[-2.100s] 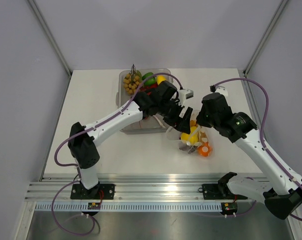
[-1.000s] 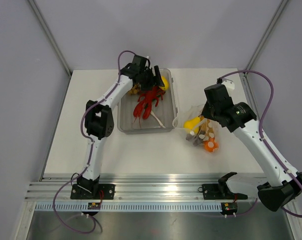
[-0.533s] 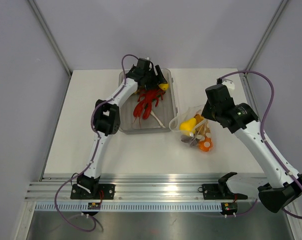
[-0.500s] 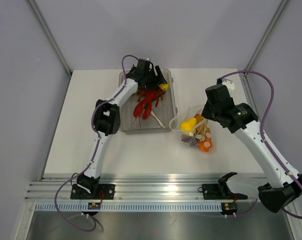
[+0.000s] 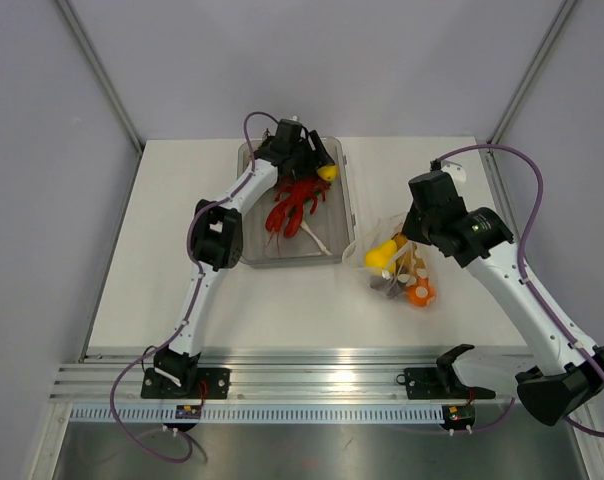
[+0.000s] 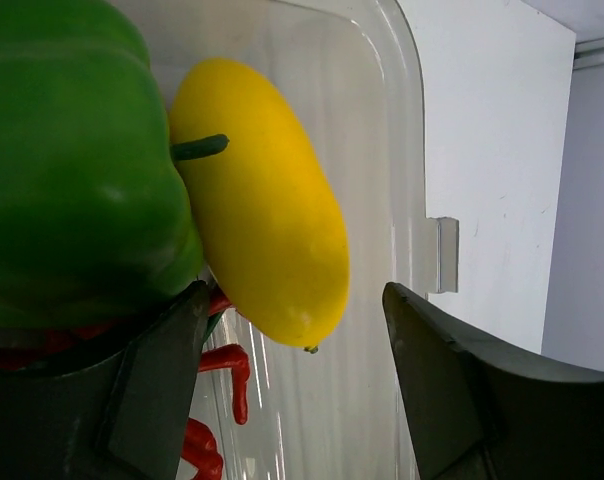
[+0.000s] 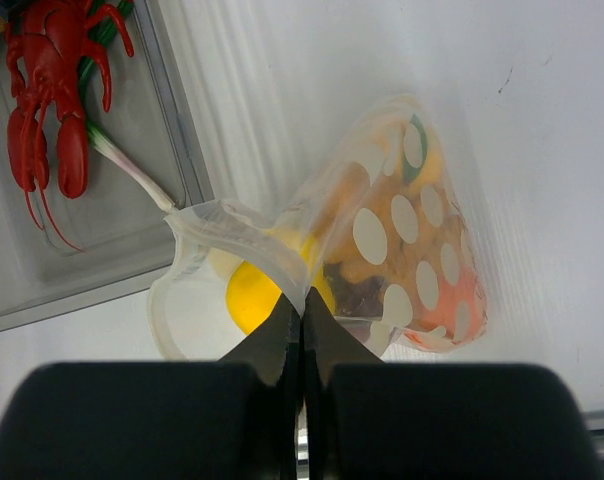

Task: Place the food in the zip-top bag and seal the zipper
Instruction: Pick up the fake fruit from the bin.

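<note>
This is a robotics lab test cell. A white table (image 5: 152, 260) is backed by plain grey panels (image 5: 42, 150) framed with metal struts (image 5: 98, 72). A slotted aluminium rail (image 5: 312, 385) along the table's near edge carries two bolted, cabled arm bases (image 5: 185, 383).

A white table (image 5: 152, 270) is enclosed on three sides by plain pale grey panels (image 5: 312, 60), joined at the back corners by slanting aluminium struts (image 5: 97, 70). Along the near edge a ribbed aluminium rail (image 5: 312, 385) is mounted, with a brushed metal surface (image 5: 312, 455) below it. Soft, even light is cast throughout.
</note>
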Robot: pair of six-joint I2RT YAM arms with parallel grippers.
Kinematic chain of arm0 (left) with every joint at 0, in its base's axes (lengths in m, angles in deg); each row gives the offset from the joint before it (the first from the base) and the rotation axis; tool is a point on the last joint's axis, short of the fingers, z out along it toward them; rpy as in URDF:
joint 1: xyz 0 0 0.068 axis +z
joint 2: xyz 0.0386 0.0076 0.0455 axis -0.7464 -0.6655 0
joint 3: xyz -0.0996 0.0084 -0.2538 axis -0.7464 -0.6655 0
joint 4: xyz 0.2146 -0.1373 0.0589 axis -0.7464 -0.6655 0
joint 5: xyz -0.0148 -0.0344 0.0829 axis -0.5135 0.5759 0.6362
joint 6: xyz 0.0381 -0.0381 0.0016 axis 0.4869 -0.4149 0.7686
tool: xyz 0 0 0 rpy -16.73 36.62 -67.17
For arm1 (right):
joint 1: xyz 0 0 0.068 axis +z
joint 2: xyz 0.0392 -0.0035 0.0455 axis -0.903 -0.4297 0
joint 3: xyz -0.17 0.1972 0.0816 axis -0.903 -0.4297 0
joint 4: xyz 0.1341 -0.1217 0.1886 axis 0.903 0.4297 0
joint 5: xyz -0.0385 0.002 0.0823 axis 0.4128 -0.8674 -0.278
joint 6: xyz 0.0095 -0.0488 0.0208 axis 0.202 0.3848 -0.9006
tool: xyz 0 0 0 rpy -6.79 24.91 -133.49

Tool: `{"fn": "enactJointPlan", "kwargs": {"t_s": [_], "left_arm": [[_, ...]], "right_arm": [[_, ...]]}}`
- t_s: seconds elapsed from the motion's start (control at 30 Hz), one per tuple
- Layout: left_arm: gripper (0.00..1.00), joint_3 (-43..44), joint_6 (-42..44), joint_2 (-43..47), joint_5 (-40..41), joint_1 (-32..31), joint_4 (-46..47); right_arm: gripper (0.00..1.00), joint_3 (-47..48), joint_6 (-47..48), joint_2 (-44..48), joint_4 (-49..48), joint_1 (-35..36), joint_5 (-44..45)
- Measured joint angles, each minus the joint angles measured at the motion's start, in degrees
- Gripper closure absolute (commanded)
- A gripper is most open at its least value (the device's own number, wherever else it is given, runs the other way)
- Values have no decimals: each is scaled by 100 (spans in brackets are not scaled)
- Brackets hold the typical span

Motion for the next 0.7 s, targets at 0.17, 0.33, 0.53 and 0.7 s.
{"fn": "enactJointPlan", "kwargs": {"t_s": [0.17,0.33,0.53,0.7], "left_arm": [[31,83,-101,-170,13,-17,127],[34,120,-127,-238,81,-28,203],[53,138,-160,-317,131,-42,232],[68,-101,-98,-240,140,-44,442]], "right_arm": [[100,-52,0,0,-46,0,-11],[100,-83,0,0,-90,0,-15],[100,-83,0,0,-90,0,-13],[100,-85,0,0,-92,0,-13]]}}
